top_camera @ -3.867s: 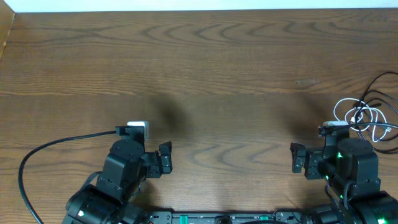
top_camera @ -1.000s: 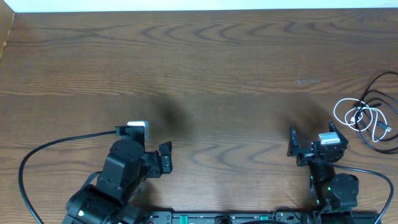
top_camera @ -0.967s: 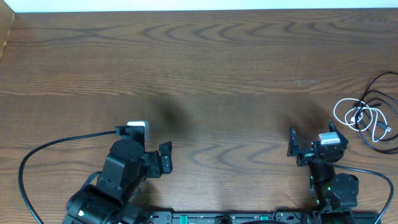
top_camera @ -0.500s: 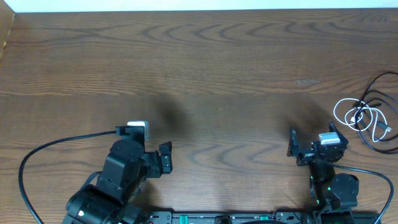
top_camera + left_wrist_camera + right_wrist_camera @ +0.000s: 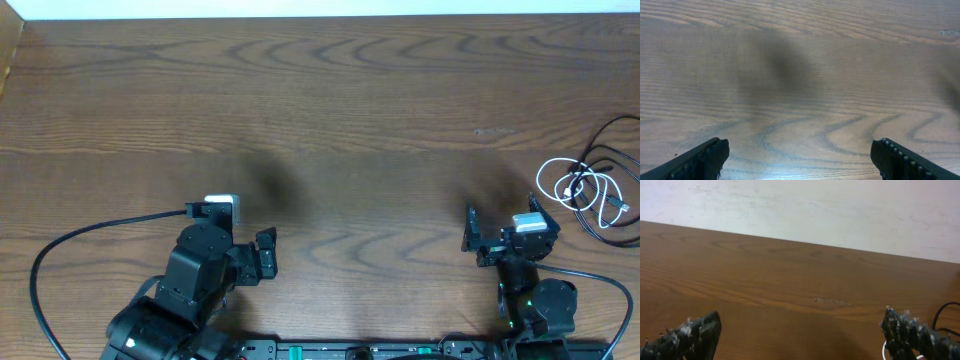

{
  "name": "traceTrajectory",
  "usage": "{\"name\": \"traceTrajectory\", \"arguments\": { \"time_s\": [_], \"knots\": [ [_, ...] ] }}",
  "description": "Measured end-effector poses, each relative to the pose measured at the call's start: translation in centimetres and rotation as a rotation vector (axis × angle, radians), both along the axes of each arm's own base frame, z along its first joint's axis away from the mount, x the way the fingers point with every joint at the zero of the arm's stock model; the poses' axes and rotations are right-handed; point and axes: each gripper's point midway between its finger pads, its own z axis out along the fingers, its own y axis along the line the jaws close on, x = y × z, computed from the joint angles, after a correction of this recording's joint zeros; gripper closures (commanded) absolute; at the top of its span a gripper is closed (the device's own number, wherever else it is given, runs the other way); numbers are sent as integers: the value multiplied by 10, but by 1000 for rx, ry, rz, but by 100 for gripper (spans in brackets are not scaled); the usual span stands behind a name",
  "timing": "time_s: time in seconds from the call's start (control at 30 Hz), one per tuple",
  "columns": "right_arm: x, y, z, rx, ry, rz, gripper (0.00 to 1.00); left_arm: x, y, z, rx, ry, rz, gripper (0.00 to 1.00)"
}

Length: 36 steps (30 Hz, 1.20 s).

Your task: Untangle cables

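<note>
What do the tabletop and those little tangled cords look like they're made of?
The table: wood or wood-look laminate, matte brown, with flowing grain lines. The cables: probably plastic or rubber sheathing, several black and one white, smooth-looking, bending in loose loops.

Right hand [image 5: 473, 237] has pulled back; cables [image 5: 588, 194] now uncovered.

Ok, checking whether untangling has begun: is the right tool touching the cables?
Apart. The overhead view shows a strip of bare table between the open right tool and the cables.
</note>
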Motion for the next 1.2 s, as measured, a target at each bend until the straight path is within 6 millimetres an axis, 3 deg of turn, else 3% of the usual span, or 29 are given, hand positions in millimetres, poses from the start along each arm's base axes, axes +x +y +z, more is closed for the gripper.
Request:
{"name": "traceTrajectory", "arguments": {
  "time_s": [1.03, 1.2],
  "knots": [
    [0, 0, 0, 0, 0, 0, 1, 0, 0, 0, 2, 1, -1, 4],
    [0, 0, 0, 0, 0, 0, 1, -12, 6, -12, 35, 64, -2, 4]
  ]
}}
